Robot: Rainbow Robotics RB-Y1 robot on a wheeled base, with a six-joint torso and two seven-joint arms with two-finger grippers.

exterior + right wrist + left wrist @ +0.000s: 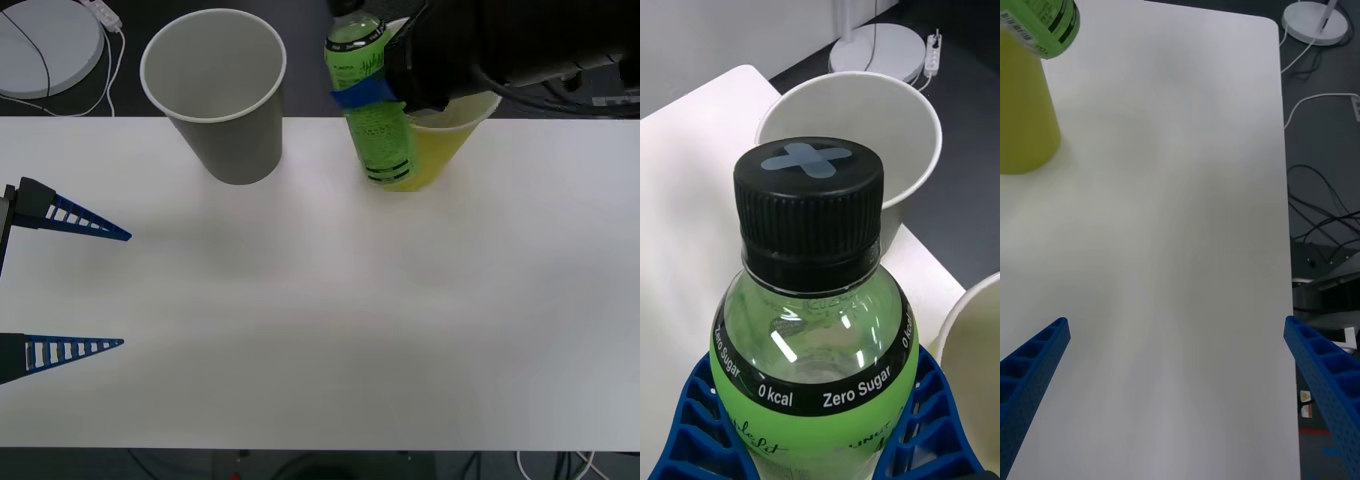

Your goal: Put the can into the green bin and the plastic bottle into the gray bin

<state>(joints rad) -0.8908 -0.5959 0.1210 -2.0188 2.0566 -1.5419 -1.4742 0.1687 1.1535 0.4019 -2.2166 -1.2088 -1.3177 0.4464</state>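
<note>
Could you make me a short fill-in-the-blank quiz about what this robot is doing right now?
1. The right gripper is shut on the ____.
2. The bottle has a ____ cap.
3. The left gripper, high over the table, has its fingers ____.
4. The gray bin stands to the robot's ____ of the green bin.

Missing words: bottle; black; open; left

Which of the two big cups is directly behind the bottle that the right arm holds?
The green bin: the plastic bottle overlaps it, while the gray bin stands apart, to the robot's left.
</note>
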